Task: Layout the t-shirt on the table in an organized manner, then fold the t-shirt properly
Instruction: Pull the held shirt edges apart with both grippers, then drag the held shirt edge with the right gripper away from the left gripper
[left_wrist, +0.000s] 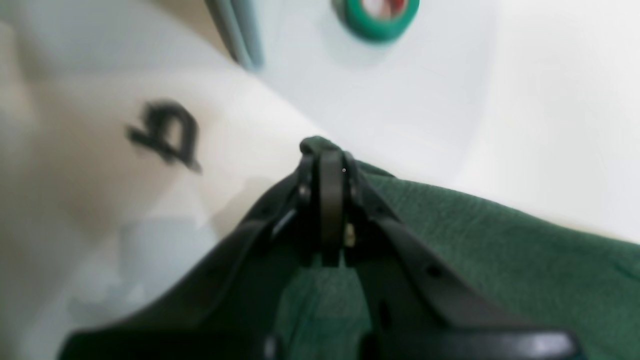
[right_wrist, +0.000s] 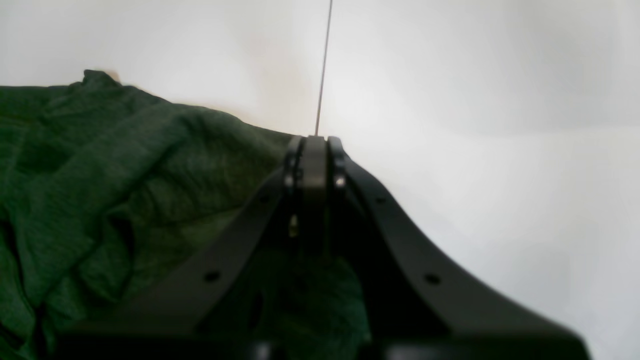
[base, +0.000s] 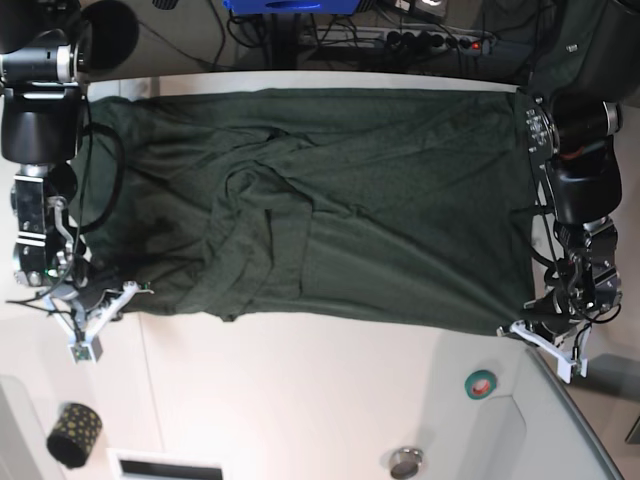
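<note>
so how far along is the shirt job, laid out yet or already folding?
Mostly laid out: the t-shirt is spread wide across the table, though creases remain near its middle. In hand: the left gripper and right gripper are each shut on a near corner of the hem, apparently pulling it flat. Left: smoothing, then every fold; none is visible.

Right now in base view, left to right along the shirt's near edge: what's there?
right gripper → t-shirt → left gripper, each gripper shut on a corner of that edge.
</note>
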